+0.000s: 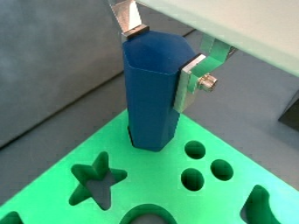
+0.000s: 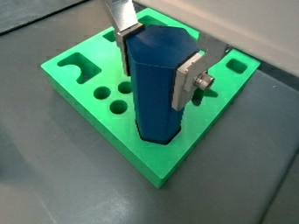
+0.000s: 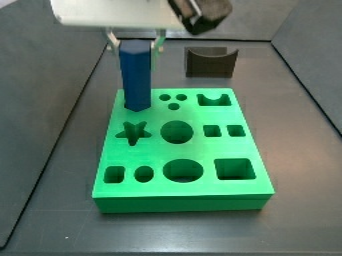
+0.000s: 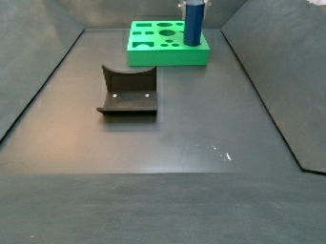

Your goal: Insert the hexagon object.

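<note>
The blue hexagon object (image 1: 152, 87) stands upright with its lower end in a hole at a corner of the green board (image 1: 140, 166). It shows in both wrist views (image 2: 158, 96) and both side views (image 3: 136, 75) (image 4: 193, 24). My gripper (image 1: 163, 59) is shut on its upper part, with one silver finger on each of two opposite sides (image 2: 156, 66). In a side view the gripper (image 3: 136, 40) comes down from above onto the peg at the board's far left corner (image 3: 207, 150). The peg's bottom end is hidden in the hole.
The green board (image 2: 152, 157) has several other open holes: a star (image 3: 131, 132), round holes, squares and notched shapes. The dark fixture (image 3: 207, 62) stands on the floor apart from the board (image 4: 128, 92). Dark enclosure walls surround the grey floor.
</note>
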Robot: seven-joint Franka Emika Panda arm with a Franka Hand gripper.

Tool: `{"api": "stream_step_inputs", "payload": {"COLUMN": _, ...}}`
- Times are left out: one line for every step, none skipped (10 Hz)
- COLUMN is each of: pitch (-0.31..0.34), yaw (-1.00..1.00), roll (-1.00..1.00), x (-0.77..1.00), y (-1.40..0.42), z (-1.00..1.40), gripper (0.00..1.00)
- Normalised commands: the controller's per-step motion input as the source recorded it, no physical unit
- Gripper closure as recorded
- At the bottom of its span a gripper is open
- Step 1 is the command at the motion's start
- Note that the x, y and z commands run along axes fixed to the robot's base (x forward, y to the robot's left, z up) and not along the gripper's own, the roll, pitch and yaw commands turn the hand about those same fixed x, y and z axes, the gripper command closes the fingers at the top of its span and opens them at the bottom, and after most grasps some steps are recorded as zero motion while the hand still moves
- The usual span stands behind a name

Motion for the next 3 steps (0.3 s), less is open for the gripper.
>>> {"api": "stream_step_inputs", "payload": {"pitch": -0.123, "yaw": 0.0, "roll": 0.16, "x": 0.07, "y": -0.11, "z": -0.39, "gripper": 1.0}}
{"api": "stream_step_inputs", "payload": {"pitch": -0.153, "yaw": 0.0, "roll": 0.0, "x": -0.01, "y": 0.0, "z": -0.17, "gripper": 1.0}}
{"api": "stream_step_inputs", "payload": {"pitch": 0.0, "yaw": 0.0, "roll": 0.01, "x": 0.0, "y": 0.0, "z": 0.0, "gripper": 1.0}}
